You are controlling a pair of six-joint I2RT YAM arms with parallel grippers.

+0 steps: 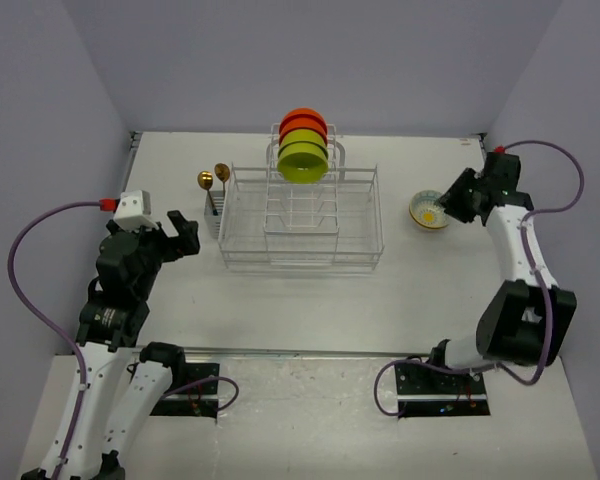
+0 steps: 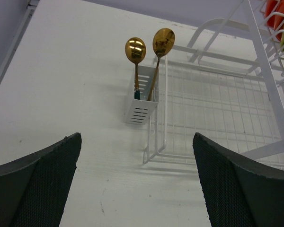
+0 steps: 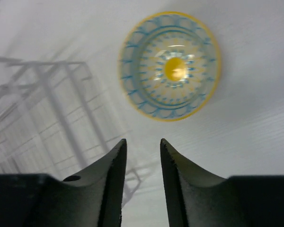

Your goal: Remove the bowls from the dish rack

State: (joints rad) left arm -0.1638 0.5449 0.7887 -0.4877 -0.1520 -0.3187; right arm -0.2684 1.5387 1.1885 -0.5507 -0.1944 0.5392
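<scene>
The white wire dish rack (image 1: 300,265) stands mid-table. Orange-red bowls (image 1: 303,120) and lime-green bowls (image 1: 302,160) stand on edge in a row at its back. A pale patterned bowl with a yellow centre (image 1: 428,211) sits upright on the table right of the rack. My right gripper (image 1: 448,205) hovers just right of it, jaws slightly apart and empty; in the right wrist view the bowl (image 3: 170,66) lies beyond the fingertips of the gripper (image 3: 142,140). My left gripper (image 1: 185,237) is wide open and empty, left of the rack (image 2: 162,109).
A white cutlery caddy (image 1: 212,215) with two gold spoons (image 1: 213,178) hangs on the rack's left end, ahead of the left gripper (image 2: 136,137). The rack's wires (image 3: 54,101) lie left of the right gripper. Walls close the table at the back and sides.
</scene>
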